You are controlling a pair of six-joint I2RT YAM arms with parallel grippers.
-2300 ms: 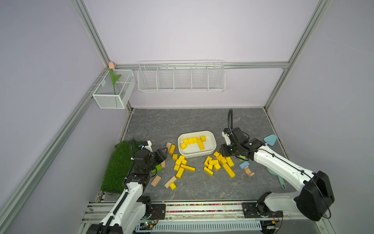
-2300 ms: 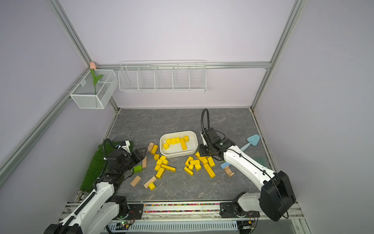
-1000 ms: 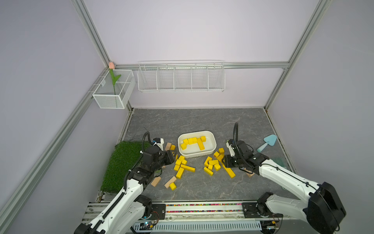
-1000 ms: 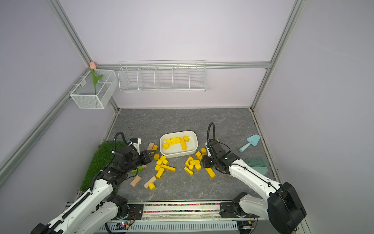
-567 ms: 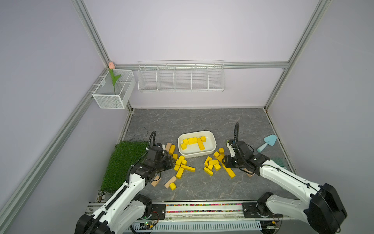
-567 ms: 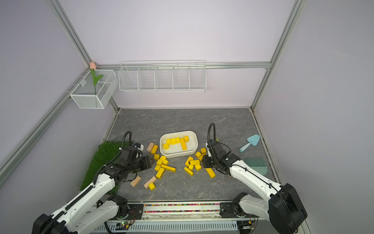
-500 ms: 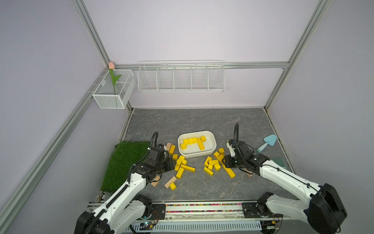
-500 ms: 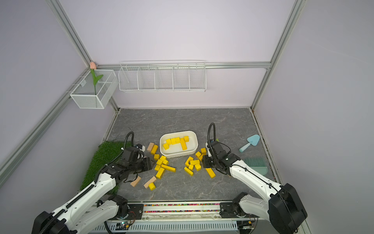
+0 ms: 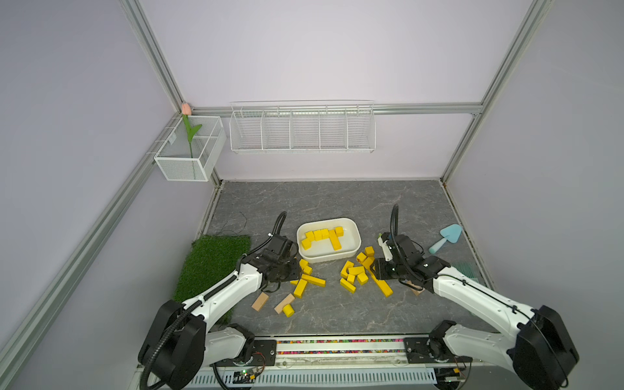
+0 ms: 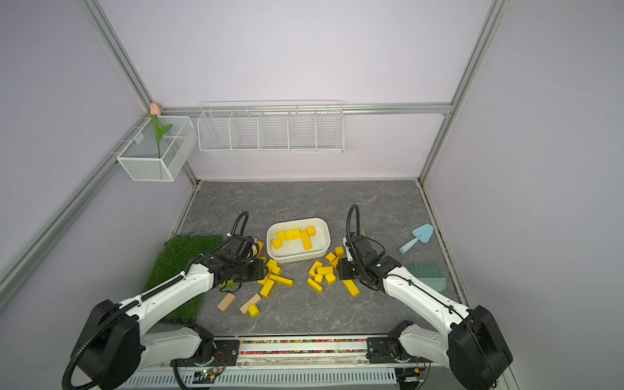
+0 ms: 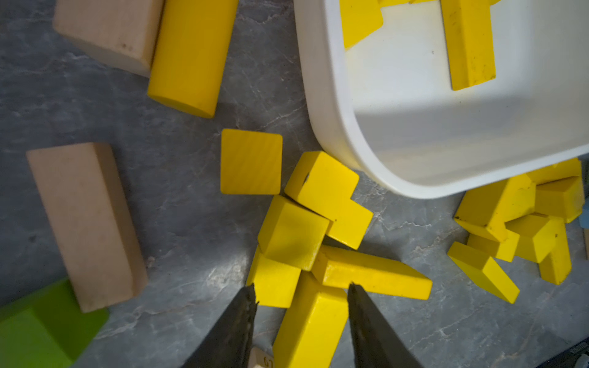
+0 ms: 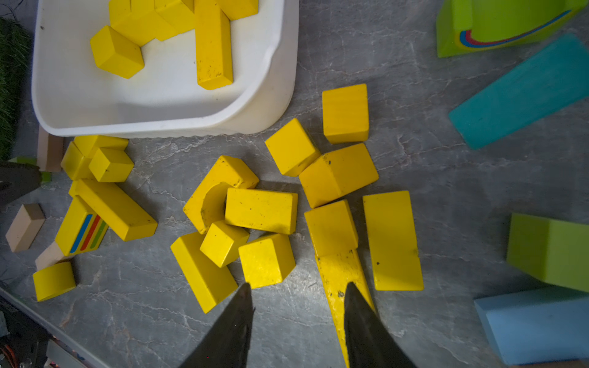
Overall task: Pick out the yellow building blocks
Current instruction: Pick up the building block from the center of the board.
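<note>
Lying on the grey tabletop (image 9: 320, 202) is a white tub (image 9: 356, 238); the left hand (image 11: 301, 288) hovers low beside it, half open, with nothing between its fingers; the right hand (image 12: 298, 286), also half open, holds nothing; some yellow blocks (image 9: 335, 239) are inside the tub, the others are scattered just beside it on both sides.

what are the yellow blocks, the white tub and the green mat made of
yellow blocks: probably painted wood, semi-gloss coat, dark chips at edges.
white tub: seemingly moulded plastic, smooth, rounded rim.
green mat: looks like artificial turf, fibrous tufted pile.
</note>
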